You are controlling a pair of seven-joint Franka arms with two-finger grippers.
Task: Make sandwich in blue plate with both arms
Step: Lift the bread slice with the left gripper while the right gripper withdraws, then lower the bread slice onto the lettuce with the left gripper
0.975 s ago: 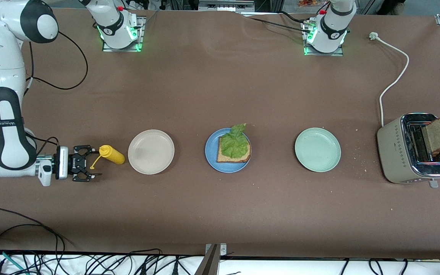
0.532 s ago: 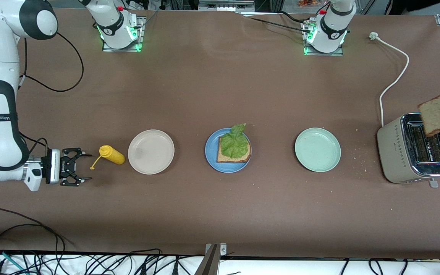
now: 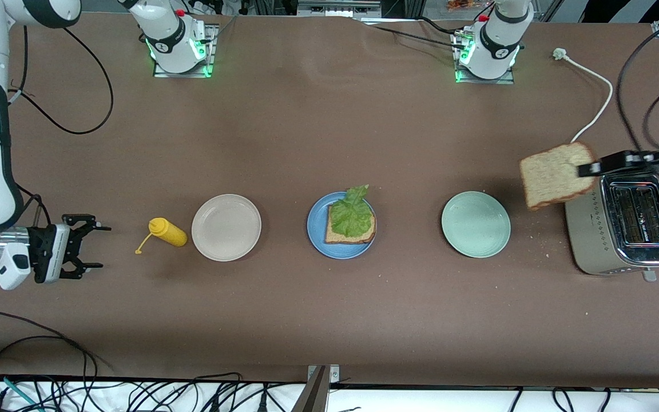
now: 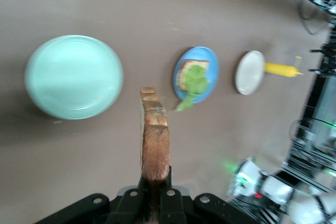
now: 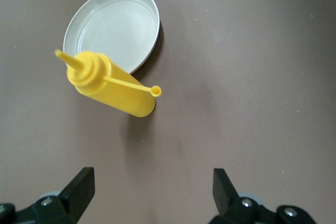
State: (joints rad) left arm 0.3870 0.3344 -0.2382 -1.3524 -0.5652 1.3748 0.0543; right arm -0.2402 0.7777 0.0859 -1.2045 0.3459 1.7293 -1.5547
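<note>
Brown tabletop fills the front view, with three plates set in a row across its middle. At centre frame sits the blue plate (image 3: 313,229), carrying the lower bread slice (image 3: 346,233) with a lettuce leaf (image 3: 352,214) laid on it: the sandwich is open and wants its lid, so it looks about two thirds built. That lid is the second bread slice (image 3: 555,174), at the right of the frame, pinched by one edge in the left gripper (image 3: 588,168), whose fingers are clamped on it; it hangs over the table between the pale green plate (image 3: 475,224) and the toaster (image 3: 621,229). Gripping the edge leaves the broad face free to drop flat onto the leaf. At the left of the frame the right gripper (image 3: 94,247) is rising with its fingers spread apart and empty, near the yellow bottle (image 3: 168,232), which stands beside the beige plate (image 3: 226,227)
</note>
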